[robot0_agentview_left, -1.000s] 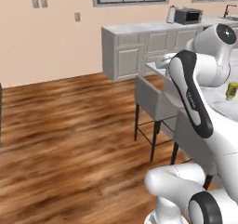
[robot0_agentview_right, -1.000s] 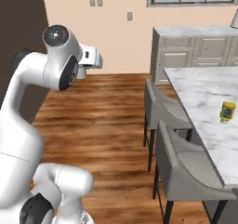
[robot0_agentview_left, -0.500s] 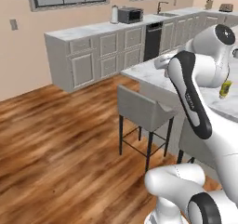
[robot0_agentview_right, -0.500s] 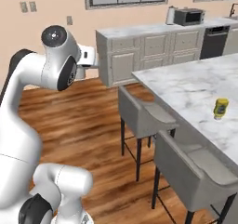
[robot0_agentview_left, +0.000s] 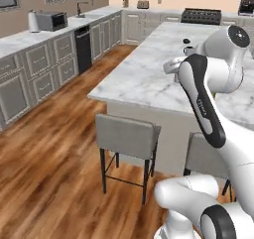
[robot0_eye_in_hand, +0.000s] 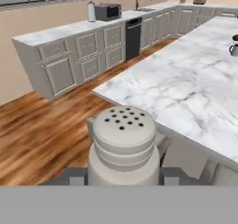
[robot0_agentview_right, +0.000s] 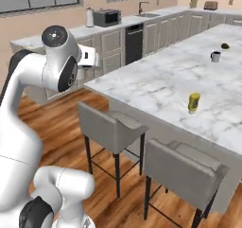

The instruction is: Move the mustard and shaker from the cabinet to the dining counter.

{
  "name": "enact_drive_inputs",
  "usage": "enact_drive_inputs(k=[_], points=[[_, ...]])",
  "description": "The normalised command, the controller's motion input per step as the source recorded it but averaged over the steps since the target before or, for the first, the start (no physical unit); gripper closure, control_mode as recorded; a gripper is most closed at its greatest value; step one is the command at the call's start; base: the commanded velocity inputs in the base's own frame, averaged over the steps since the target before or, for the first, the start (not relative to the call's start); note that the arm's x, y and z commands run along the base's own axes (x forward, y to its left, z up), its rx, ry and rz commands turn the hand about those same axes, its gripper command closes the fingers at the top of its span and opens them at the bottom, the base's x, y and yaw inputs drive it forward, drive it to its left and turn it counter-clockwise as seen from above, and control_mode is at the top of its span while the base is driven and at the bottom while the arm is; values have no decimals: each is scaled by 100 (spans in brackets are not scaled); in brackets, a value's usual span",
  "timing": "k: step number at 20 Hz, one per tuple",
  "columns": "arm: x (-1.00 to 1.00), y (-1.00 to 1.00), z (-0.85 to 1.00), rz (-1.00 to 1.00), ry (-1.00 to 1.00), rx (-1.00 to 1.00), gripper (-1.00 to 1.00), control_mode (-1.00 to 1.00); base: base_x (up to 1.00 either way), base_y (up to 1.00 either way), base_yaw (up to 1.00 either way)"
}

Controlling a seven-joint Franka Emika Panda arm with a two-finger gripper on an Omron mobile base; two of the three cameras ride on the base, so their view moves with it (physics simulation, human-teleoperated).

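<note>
You see the shaker (robot0_eye_in_hand: pixel 123 146) at the bottom centre of the hand view, upright, its long axis vertical and its domed, perforated top toward the upper part of the frame. Its base is cut off by the bottom of that view, so you cannot see how far down the body goes. The gripper (robot0_eye_in_hand: pixel 123 175) is clamped on the shaker: a dark fingertip (robot0_eye_in_hand: pixel 169 175) shows on each side of its body, pressed against it. In the right base view the hand sits at upper left, beside the arm's shoulder, and the shaker there is too small and hidden to make out; in the left base view the hand is largely covered by the arm's own link.

One mustard (robot0_agentview_right: pixel 194 102) stands upright on the dining desk (robot0_agentview_right: pixel 160 78), right of centre in the right base view, narrower end down, near the desk's front edge. It is well apart from the shaker.

Farther back on the same desk, at upper right, you can count one grey mug (robot0_agentview_right: pixel 215 56) and one small dark object (robot0_agentview_right: pixel 225 46) too small to identify. The mug also appears at the right edge of the hand view, cut off.

Two grey stools (robot0_agentview_right: pixel 109 127) stand against the near side of the desk. A microwave (robot0_agentview_right: pixel 107 17) sits on the far worktop at upper left.
</note>
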Motion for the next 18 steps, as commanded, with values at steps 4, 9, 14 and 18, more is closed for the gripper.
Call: enact_drive_inputs(k=[4, 9, 14, 18], points=[[0, 0, 0, 0, 0, 0, 100, 100, 48, 69, -74], [0, 0, 0, 0, 0, 0, 100, 100, 15, 82, -70], [0, 0, 0, 0, 0, 0, 100, 100, 28, 90, -66], [0, 0, 0, 0, 0, 0, 100, 100, 8, 97, -23]])
